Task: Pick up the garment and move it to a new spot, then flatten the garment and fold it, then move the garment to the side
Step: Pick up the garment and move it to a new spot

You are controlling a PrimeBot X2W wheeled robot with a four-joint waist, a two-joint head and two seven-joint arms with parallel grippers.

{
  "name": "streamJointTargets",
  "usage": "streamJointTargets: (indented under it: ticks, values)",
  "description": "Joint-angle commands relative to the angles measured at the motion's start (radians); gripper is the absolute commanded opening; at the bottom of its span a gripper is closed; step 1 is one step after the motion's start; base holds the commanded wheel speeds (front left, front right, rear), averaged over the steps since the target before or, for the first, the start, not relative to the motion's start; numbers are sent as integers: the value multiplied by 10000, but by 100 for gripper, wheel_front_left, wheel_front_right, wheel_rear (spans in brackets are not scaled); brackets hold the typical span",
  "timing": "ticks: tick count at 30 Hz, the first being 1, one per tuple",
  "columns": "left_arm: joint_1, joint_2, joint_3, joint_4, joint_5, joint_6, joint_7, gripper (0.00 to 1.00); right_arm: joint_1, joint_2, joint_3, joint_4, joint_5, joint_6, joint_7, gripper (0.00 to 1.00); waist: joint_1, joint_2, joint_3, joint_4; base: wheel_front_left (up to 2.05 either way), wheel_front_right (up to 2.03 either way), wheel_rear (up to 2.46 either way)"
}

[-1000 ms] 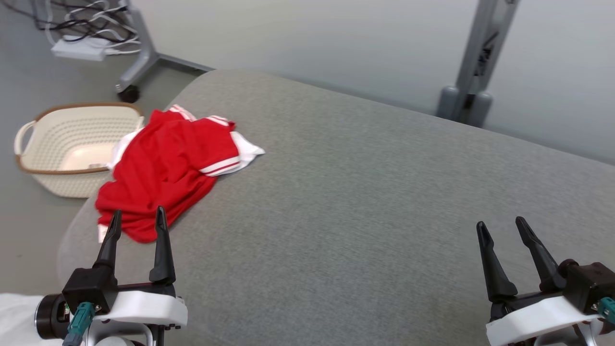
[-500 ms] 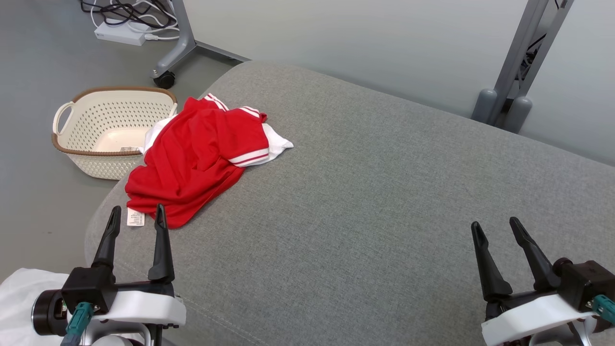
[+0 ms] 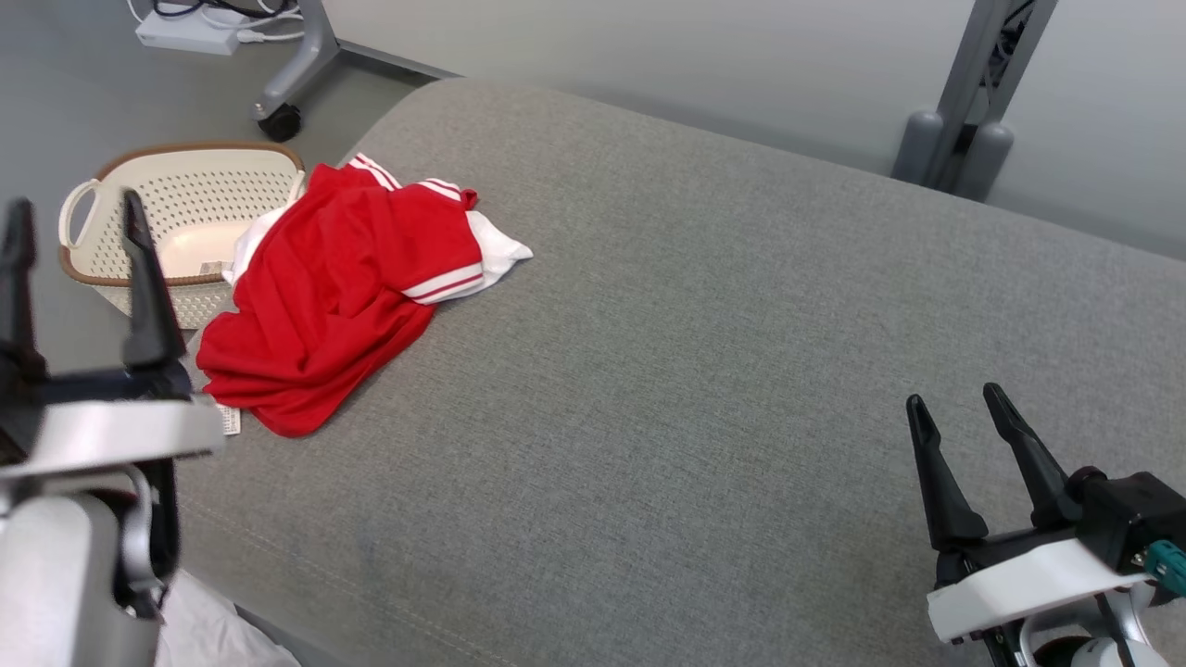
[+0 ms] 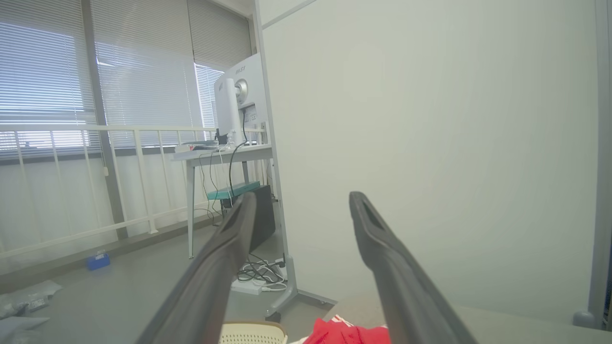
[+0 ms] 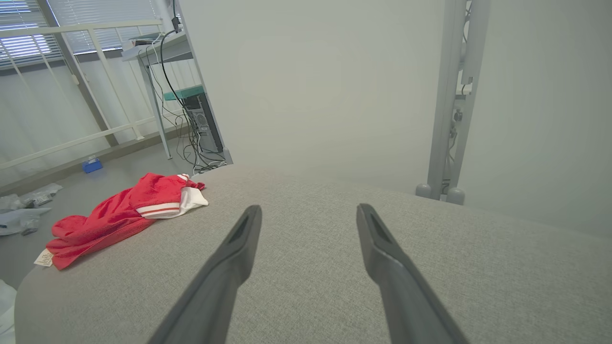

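Red garment (image 3: 334, 296) lay untouched; left gripper (image 3: 74, 206) had risen near it, wide and empty, so pickup looked imminent. Right gripper (image 3: 954, 396), also wide, sat well apart.

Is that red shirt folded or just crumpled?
Crumpled. The shirt lies bunched and wrinkled on the grey cushion, its white parts sticking out unevenly.

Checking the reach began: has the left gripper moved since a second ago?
Yes: the left gripper rose leftward, from below the basket to across it.
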Motion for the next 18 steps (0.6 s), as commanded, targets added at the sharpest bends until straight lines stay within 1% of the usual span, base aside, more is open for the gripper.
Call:
streamJointTargets:
  ticks: [1, 3, 5, 6, 7, 8, 9, 10, 13, 18]
  values:
    - [-483, 204, 169, -9, -31, -17, 117, 100, -173, -62, -37, -130, -69, 2, 73, 100, 0, 0, 368, -264, 0, 0, 0]
    - [-1037, 439, 384, 341, -330, -213, 441, 100, -295, -63, -16, -231, -158, 0, 134, 100, 0, 0, 667, -473, 0, 0, 0]
    - [-1567, 755, 525, 1009, -471, -402, 801, 100, -432, -65, -5, -315, -212, 0, 206, 100, 0, 0, 985, -677, 0, 0, 0]
    - [-1862, 693, 589, 1407, -821, -573, 895, 100, -514, -59, -11, -354, -239, 2, 208, 100, 0, 0, 1133, -766, 0, 0, 0]
    - [-2040, 855, 621, 1868, -809, -677, 1038, 100, -603, -59, 31, -404, -276, 2, 219, 100, 0, 0, 1313, -884, 0, 0, 0]
    - [-2204, 879, 593, 2362, -970, -822, 1147, 100, -674, -67, 33, -396, -304, 2, 222, 100, 0, 0, 1443, -960, 0, 0, 0]
    - [-2414, 829, 633, 2878, -1230, -986, 1230, 100, -750, -63, 64, -412, -328, 0, 220, 100, 0, 0, 1584, -1035, 0, 0, 0]
    - [-2561, 875, 598, 3458, -1253, -1115, 1348, 100, -803, -67, 77, -415, -329, 0, 218, 100, 0, 0, 1714, -1093, 0, 0, 0]
    - [-3005, 780, 553, 5162, -1696, -1579, 1609, 100, -1016, -63, 120, -425, -399, 2, 225, 100, 0, 0, 2109, -1245, 0, 0, 0]
    - [-3513, 475, 366, 7833, -2148, -2245, 2012, 100, -1304, -62, 153, -435, -533, 2, 295, 100, 0, 0, 2624, -1433, 0, 0, 0]
